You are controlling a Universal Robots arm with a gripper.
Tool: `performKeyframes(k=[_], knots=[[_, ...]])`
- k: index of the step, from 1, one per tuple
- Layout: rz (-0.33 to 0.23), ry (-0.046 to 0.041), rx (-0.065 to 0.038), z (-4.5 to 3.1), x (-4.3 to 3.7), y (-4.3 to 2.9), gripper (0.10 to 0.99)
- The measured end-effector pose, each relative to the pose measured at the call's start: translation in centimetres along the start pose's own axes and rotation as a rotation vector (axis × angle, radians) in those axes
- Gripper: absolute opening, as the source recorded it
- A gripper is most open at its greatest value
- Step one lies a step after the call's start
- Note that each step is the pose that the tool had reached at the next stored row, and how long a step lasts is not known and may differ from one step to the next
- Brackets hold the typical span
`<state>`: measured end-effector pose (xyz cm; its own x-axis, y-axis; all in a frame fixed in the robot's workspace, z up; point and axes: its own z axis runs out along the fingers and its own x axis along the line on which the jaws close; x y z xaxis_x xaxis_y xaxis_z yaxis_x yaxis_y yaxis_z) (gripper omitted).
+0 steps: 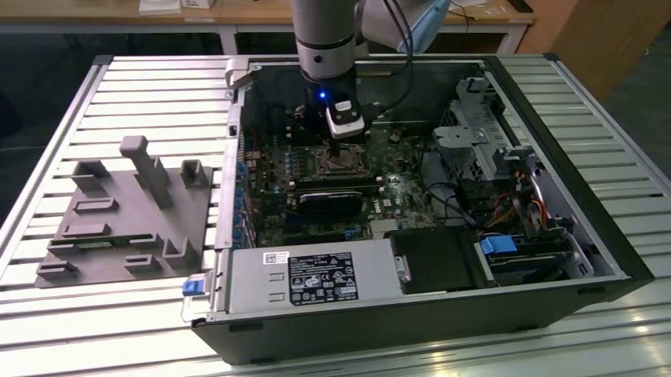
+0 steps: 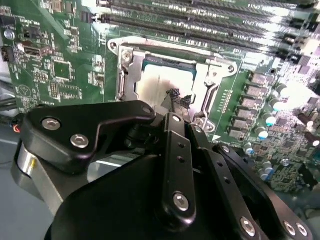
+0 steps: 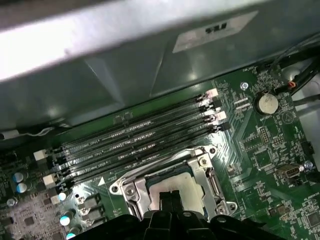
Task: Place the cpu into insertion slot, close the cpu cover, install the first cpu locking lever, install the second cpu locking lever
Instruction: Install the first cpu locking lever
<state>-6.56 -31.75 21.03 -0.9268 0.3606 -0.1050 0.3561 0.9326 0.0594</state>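
Looking at the exterior view, the black gripper hangs over the silvery-rimmed square insertion slot inside the open black computer case. In both wrist views, its fingertips sit pinched together, holding nothing, touching the silvery square cpu seated under the thin metal cpu cover. Label print on the case is unreadable.

This looks like a robotics lab or test workshop. An open black desktop computer case lies on a ribbed aluminium-slat workbench beside a grey moulded fixture tray. Behind stand light wooden desks on white metal legs, over dark flooring.
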Motion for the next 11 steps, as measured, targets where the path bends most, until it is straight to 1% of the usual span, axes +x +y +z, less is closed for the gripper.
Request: performKeyframes(k=[7,9,11], knots=[[-0.005,0.0088,0.003,0.10,-0.60,-0.10,0.102],[-0.018,0.0106,0.002,0.13,-0.74,-0.06,0.102],[-0.045,0.0121,-0.001,0.13,-0.75,-0.05,0.102]])
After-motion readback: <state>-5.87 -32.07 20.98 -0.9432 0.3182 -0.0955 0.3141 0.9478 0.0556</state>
